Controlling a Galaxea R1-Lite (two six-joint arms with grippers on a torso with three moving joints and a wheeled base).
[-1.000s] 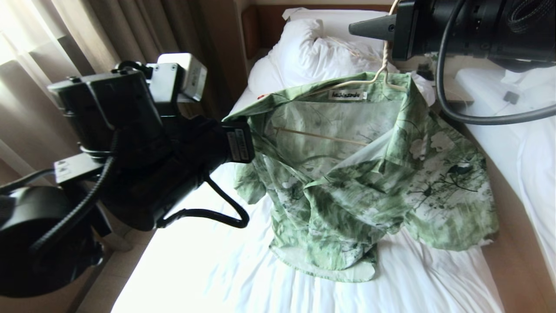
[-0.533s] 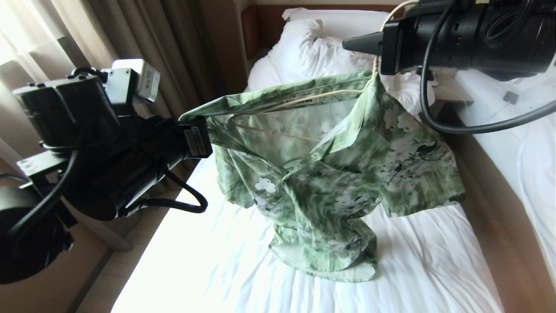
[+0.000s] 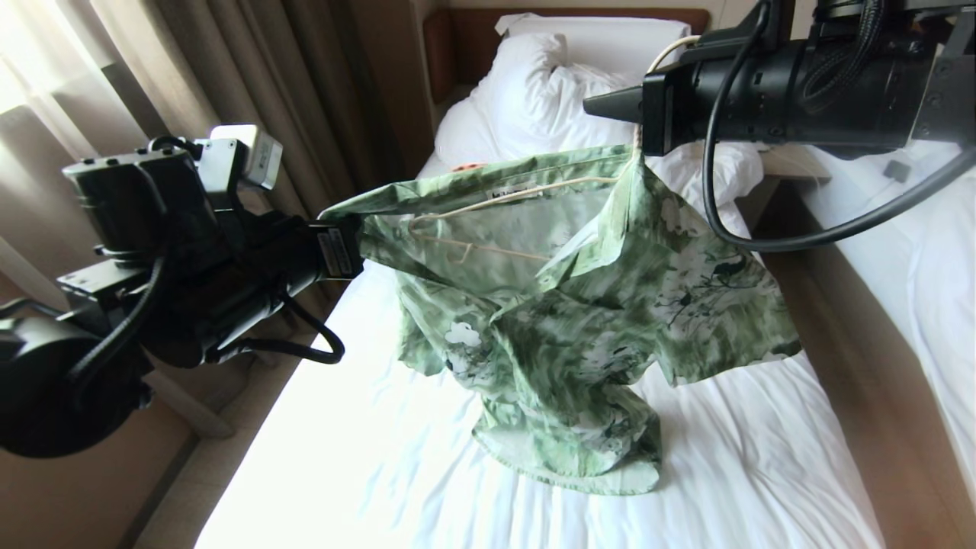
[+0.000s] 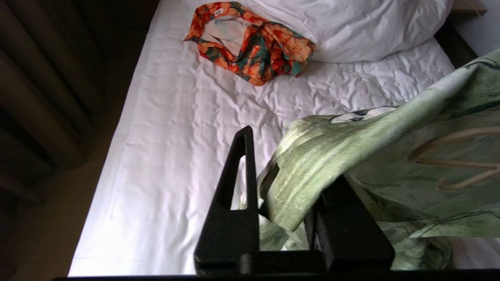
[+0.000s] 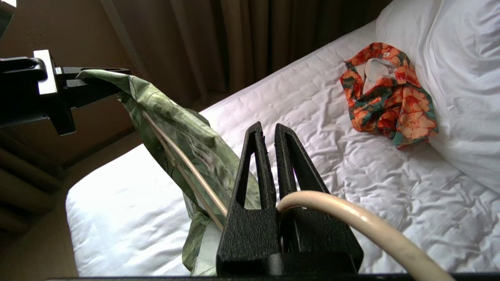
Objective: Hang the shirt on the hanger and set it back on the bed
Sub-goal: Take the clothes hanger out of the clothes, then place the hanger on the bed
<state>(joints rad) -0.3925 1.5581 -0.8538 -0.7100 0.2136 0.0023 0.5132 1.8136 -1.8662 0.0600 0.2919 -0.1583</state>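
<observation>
While the shirt (image 3: 564,305) is suspended above the bed (image 3: 747,473) in the head view, the hanger (image 3: 534,191) is gripped at its hook by the right gripper (image 3: 602,107); in the left wrist view, shirt fabric lies between the parted fingers of the left gripper (image 4: 289,171); in the right wrist view, closed fingers (image 5: 254,164) pinch the hook.

Hanging above the bed (image 3: 732,473), between left gripper (image 4: 283,187) on the left and right gripper (image 5: 271,140) on the right: the shirt (image 3: 579,305), the hanger (image 3: 496,221) inside it. Lying behind, against the pillow (image 4: 351,23): a floral garment (image 4: 254,43).
</observation>
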